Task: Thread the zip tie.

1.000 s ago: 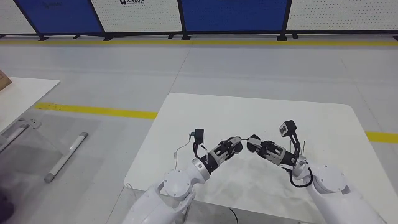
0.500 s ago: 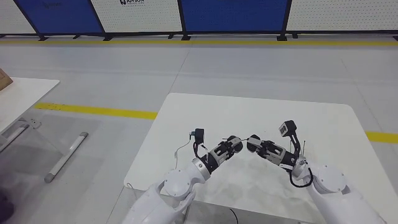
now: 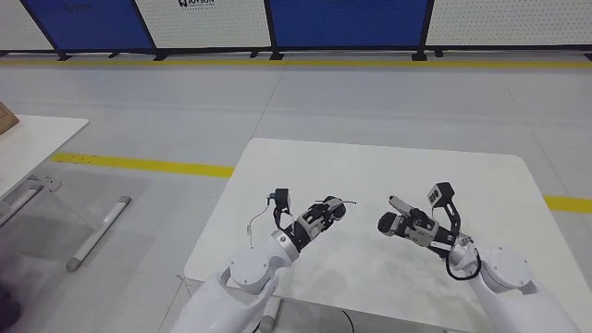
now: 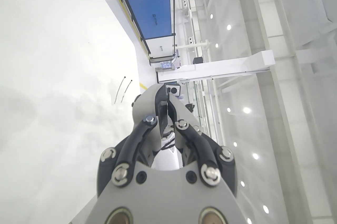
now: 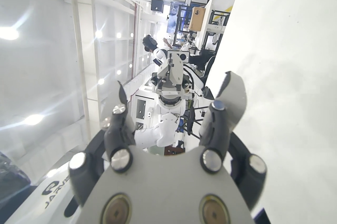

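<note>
My left gripper (image 3: 335, 208) hovers over the middle of the white table (image 3: 370, 162), its fingers (image 4: 158, 104) pressed shut. A thin dark zip tie (image 3: 320, 203) curves back from its tips in the top view; where the fingers hold it is hidden in the left wrist view. My right gripper (image 3: 386, 215) is a short way to the right, open and apart from the tie. In its own view the right gripper (image 5: 176, 83) has its fingers spread wide with nothing between them, facing the left arm's gripper (image 5: 169, 72) farther off.
In the left wrist view the held zip tie's end shows double, as two thin dark lines beyond the left gripper. The tabletop around both arms is bare white, with grey floor past its edges.
The grippers were tip to tip with the zip tie between them. Now the right gripper has opened and drawn back to the right, and the left arm has pulled left with the tie.
</note>
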Tool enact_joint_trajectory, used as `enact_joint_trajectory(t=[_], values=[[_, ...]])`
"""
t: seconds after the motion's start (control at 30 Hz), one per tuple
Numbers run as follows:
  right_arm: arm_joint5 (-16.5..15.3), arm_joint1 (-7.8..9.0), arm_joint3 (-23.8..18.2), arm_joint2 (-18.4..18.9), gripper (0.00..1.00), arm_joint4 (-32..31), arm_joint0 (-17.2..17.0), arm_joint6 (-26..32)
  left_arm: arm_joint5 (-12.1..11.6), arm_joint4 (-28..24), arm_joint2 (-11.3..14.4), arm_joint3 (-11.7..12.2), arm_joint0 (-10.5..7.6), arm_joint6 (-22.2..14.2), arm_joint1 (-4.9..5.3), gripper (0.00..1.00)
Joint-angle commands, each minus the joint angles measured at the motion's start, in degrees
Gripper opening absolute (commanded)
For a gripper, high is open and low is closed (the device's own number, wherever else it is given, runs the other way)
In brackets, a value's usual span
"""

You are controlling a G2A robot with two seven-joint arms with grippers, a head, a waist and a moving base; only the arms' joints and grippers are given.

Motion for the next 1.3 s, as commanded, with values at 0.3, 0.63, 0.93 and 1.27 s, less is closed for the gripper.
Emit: enact_joint_trajectory(t=[0.3, 0.63, 0.93, 1.27], values=[[0.0, 0.01, 0.0, 0.2, 1.00, 0.2, -0.1, 0.1, 0.0, 0.1, -0.1, 0.1, 0.13, 0.3, 0.02, 0.00], [0.0, 0.01, 0.0, 0.2, 1.00, 0.2, -0.1, 0.1, -3.5, -4.5, -6.6, -1.4, 3.48, -10.0, 1.43, 0.00], [0.0, 0.01, 0.0, 0.2, 1.00, 0.2, -0.1, 0.1, -8.5, -10.8, -15.3, -11.9, 10.45, -19.1, 2.88, 0.00], [0.0, 0.01, 0.0, 0.2, 1.00, 0.2, -0.1, 0.1, -15.9, -20.0, -21.9, -20.0, 18.56, -28.1, 3.56, 0.00]])
